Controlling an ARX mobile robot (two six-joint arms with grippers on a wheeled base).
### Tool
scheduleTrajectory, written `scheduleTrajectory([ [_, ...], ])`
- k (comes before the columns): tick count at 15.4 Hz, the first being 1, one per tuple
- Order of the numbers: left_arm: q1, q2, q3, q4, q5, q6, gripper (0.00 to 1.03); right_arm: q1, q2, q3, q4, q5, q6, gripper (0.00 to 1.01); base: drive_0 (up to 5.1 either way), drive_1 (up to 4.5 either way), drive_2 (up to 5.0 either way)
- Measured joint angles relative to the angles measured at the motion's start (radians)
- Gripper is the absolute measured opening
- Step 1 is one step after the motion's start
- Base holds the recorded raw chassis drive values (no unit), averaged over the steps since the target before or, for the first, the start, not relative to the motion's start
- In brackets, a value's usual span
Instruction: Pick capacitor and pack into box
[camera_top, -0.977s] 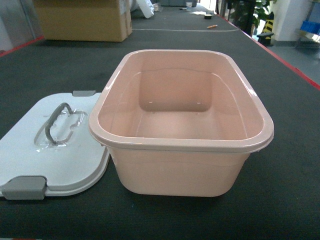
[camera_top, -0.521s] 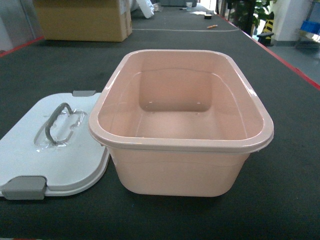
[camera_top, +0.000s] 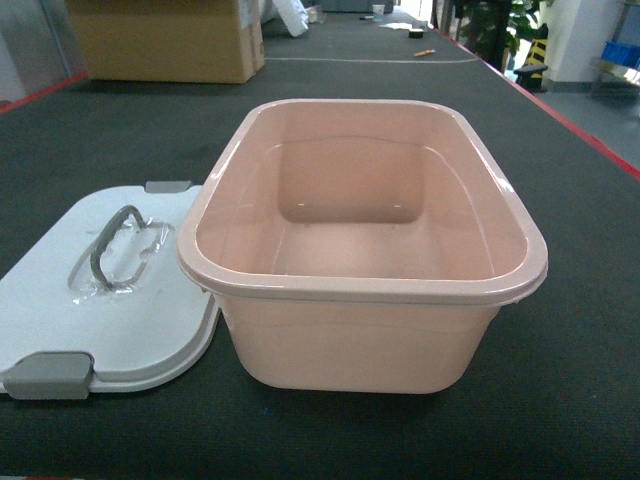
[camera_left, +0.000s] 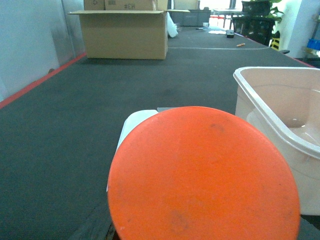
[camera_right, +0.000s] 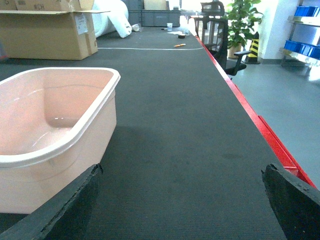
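Observation:
The box (camera_top: 362, 290), a pale pink tub, stands open and empty in the middle of the dark mat. Its light grey lid (camera_top: 110, 300) lies flat just left of it, handle up. In the left wrist view a round orange face, the capacitor (camera_left: 202, 175), fills the lower frame close to the camera, above the lid (camera_left: 132, 122) and left of the box rim (camera_left: 260, 95). It hides the left gripper's fingers, which seem to hold it. My right gripper (camera_right: 182, 200) is open over bare mat, to the right of the box (camera_right: 55, 150). Neither gripper shows in the head view.
A brown cardboard carton (camera_top: 165, 40) stands at the far left of the mat. A red strip (camera_right: 270, 140) marks the mat's right edge, with floor, a chair (camera_right: 220, 35) and blue bins (camera_right: 305, 47) beyond.

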Motion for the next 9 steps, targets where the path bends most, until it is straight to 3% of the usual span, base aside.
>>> scheduleTrajectory([
  [9,0.000,0.000,0.000,0.000,0.000,0.000,0.44,0.000,0.000,0.000,0.000,0.000,0.000,0.98,0.0,0.00,0.0],
])
